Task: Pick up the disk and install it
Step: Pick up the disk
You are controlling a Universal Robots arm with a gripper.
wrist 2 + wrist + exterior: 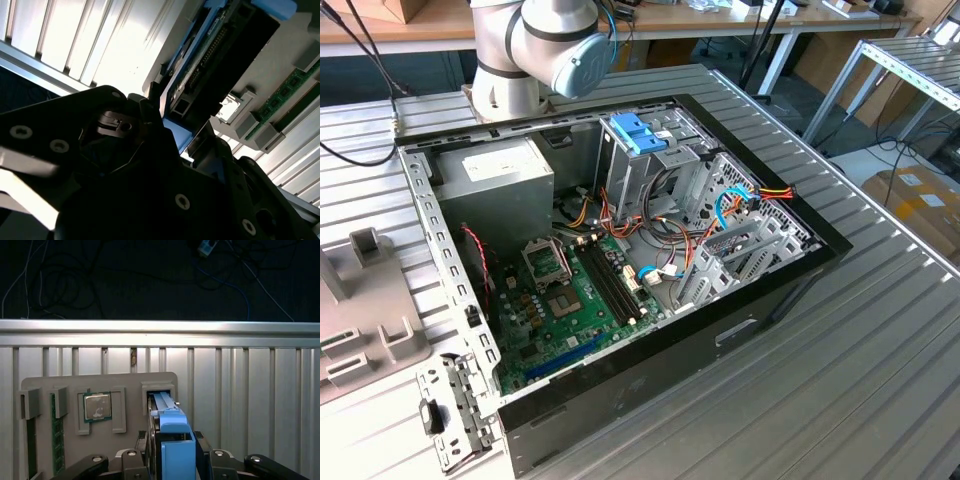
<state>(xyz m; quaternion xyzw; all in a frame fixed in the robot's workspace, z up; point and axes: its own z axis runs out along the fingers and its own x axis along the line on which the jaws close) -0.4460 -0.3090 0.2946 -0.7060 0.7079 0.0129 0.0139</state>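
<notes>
Memory stick (pixel 57 440): in grey holder tray (pixel 130 380); jolted if the tray lifts.
Processor chip (pixel 97 406): same risk.
Disk (pixel 167 412): upright in tray slot; could bind if pulled tilted.
Gripper (pixel 175 442): about to clamp on the disk's sides; may slip.

A ribbed aluminium table (pixel 880 380) spread across the foreground; behind it ran a wooden workbench (pixel 720 22), and a cardboard box (pixel 920 200) sat on the floor near a metal rack (pixel 910 68)
</notes>
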